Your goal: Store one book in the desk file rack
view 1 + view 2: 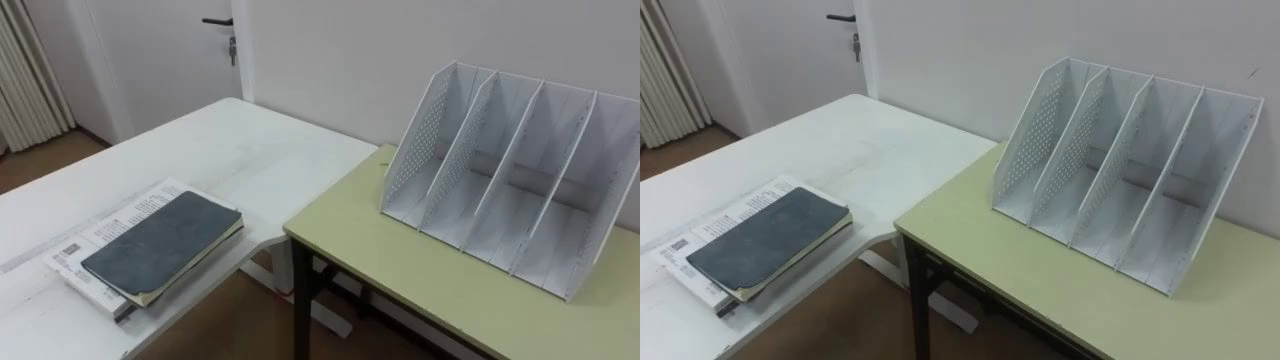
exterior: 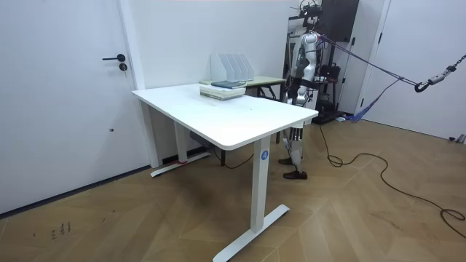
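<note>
Dark book [image 1: 163, 245] lies flat atop a printed booklet [image 1: 95, 232], near left on the white table [image 1: 230, 140], long axis pointing far-right toward the empty file rack [image 1: 510, 190] on the green desk [image 1: 370, 245], so the left hand [image 2: 295, 91] looks nearer; released or clenched, I cannot tell.

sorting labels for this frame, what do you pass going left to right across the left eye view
curtain → dark book lying on a white printed book on the white table → near corner of the green desk → file rack standing on that desk
</note>
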Controlling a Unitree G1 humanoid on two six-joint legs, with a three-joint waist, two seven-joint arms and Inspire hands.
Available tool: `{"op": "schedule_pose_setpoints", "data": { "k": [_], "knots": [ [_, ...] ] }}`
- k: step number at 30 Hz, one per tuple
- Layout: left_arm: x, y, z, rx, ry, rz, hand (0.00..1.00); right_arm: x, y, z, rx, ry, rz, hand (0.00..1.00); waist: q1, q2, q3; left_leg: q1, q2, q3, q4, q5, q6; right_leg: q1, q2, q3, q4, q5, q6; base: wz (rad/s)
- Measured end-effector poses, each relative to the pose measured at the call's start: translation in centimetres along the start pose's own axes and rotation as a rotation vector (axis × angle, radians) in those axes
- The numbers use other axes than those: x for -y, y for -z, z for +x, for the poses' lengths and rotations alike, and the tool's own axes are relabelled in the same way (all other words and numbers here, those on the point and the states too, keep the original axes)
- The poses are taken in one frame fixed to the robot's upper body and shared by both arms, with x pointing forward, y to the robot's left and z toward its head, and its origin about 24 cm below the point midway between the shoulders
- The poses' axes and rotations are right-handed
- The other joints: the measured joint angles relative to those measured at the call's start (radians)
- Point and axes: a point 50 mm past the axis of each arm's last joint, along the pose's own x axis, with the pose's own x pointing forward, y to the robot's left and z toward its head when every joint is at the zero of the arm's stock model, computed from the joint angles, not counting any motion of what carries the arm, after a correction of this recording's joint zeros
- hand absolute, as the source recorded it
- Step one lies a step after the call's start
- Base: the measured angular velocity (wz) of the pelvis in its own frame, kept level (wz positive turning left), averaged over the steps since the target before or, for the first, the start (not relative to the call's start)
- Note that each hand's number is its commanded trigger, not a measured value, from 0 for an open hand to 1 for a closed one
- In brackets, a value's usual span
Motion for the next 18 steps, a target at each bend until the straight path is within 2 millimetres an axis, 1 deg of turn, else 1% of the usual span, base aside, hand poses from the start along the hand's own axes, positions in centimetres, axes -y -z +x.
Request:
{"op": "schedule_pose_setpoints", "data": {
  "k": [11,15,18],
  "knots": [
    [0.08,-0.22,0.01,0.005,-0.005,0.025,0.00,-0.02,-0.10,0.00,0.008,0.001,-0.008,0.00,-0.001,-0.003,0.0005,0.001,0.000,-0.003,-0.002,0.000,0.000,0.000,0.000,0.001,0.000,0.000,0.000,0.00],
    [-0.03,-0.59,0.00,0.016,-0.016,0.055,0.00,-0.05,-0.10,0.00,0.009,-0.001,-0.011,0.00,-0.002,-0.008,0.0013,0.002,-0.001,-0.004,-0.001,0.000,0.000,0.001,0.000,0.001,-0.001,-0.001,0.000,0.00],
    [-0.14,-1.04,-0.02,0.037,-0.028,0.080,0.00,-0.12,-0.14,0.01,0.018,-0.001,-0.025,0.00,-0.002,-0.011,0.0028,0.002,-0.001,-0.005,0.001,0.000,0.000,0.003,-0.007,-0.001,-0.002,-0.001,0.000,0.00]
  ]
}}
